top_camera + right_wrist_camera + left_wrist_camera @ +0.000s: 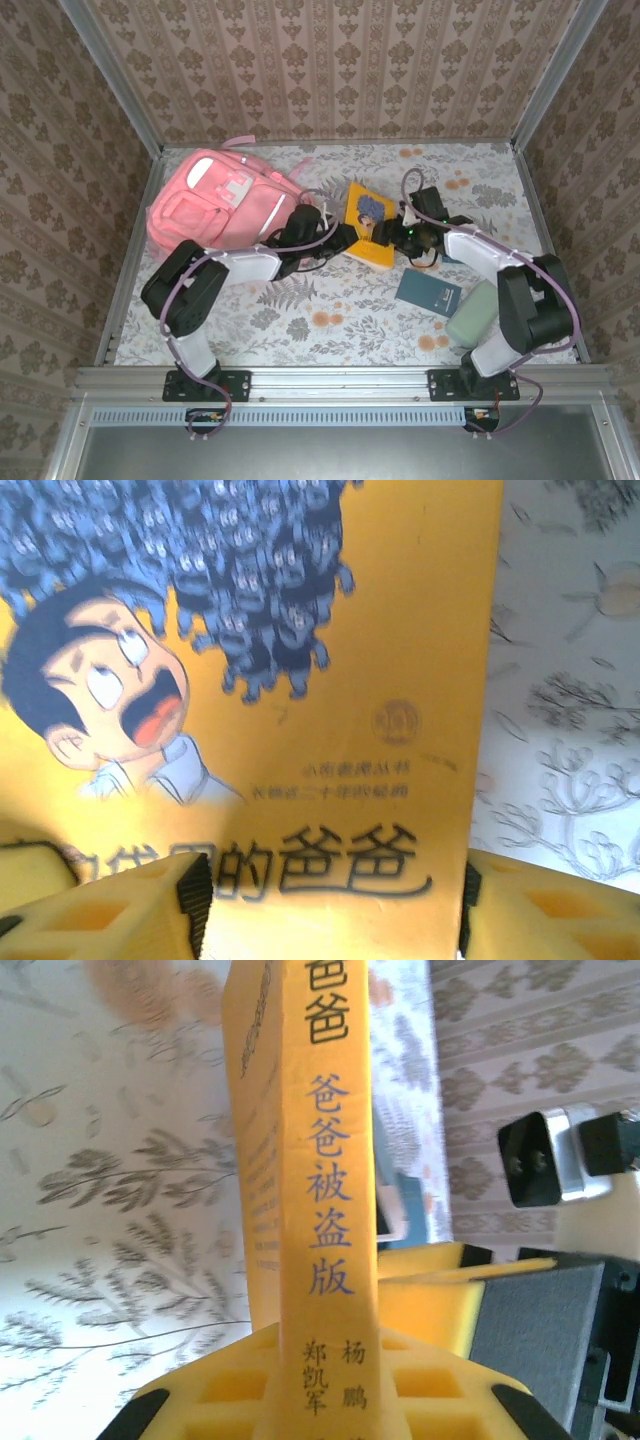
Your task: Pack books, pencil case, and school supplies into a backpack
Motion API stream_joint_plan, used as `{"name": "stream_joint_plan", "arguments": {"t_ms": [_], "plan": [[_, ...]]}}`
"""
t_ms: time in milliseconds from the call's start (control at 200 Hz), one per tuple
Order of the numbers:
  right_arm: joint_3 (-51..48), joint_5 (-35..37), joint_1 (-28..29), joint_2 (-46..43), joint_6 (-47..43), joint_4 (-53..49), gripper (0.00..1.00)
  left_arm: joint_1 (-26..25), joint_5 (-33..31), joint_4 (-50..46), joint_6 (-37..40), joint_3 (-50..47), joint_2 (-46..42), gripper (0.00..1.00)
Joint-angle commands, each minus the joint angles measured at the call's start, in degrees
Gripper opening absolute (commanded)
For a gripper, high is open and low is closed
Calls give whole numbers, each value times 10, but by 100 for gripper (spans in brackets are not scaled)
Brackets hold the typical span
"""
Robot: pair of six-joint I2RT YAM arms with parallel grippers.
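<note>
- Floral-cloth table point(330, 310) inside papered walls; both arms reach to mid-table and meet at the book point(365, 222).
- On the left gripper point(325, 1405), the spine runs straight up from between the fingers point(200, 1395), which look pressed against either face. We read it as clamped across the book's thickness, the one span such narrow jaws can take.
- On the right gripper point(335, 910), the jaws stand apart: one finger over the cover, the other just past the book's edge, pinching nothing. We judge it the receiving hand, not yet the carrier.
- The book is just right of the backpack point(215, 205), near it but not in it. We cannot tell from above whether the bag's mouth is unzipped.
- The navy book point(428, 292) lies flat near the right arm, with the pencil case point(472, 315) beside that arm. Both are well apart from the backpack and unpacked.
- Judgement: the task is at an early stage. Next, the right gripper would take the book over from the left. The risk is that a grip at one end lets the book swing or slip.
</note>
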Motion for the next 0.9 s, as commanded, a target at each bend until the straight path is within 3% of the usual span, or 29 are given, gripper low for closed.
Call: {"name": "stream_joint_plan", "arguments": {"t_ms": [0, 260, 775, 895], "plan": [[-24, -112, -25, -38, 68, 105, 70, 10, 59, 46, 12, 21, -51, 0], [-45, -199, -65, -43, 197, 261, 84, 25, 106, 70, -7, 55, -78, 0], [-57, -279, -78, 11, 338, 459, 87, 32, 129, 228, -112, 47, -66, 0], [-54, -292, -77, 20, 350, 471, 92, 33, 127, 253, -123, 42, -64, 0]]}}
